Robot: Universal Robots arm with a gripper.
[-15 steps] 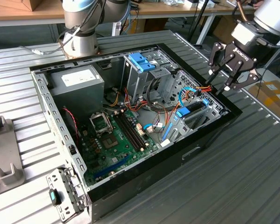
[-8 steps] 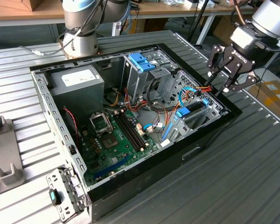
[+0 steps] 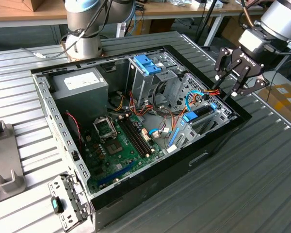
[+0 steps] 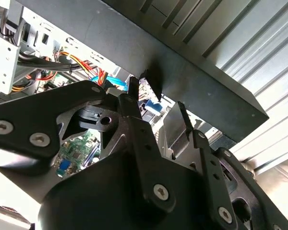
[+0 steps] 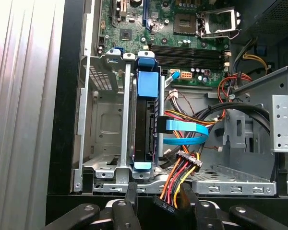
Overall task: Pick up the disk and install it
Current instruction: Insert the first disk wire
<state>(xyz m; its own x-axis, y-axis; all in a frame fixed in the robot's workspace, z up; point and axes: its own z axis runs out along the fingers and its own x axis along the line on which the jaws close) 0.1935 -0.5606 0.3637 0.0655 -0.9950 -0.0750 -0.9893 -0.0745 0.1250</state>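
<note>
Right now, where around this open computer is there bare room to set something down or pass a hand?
Bare ribbed table borders the case's black side wall on the exterior view's right. Inside, the empty bay beside the disk is free; its other side is crowded with cables.

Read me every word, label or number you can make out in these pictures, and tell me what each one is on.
Nothing is clear enough to quote.
On the power supply: white label, print too small.
On the gripper: white lettering on its body, too small.
On the circuit board: markings too blurred.
On the disk: seen edge-on in its cage, no label showing.
</note>
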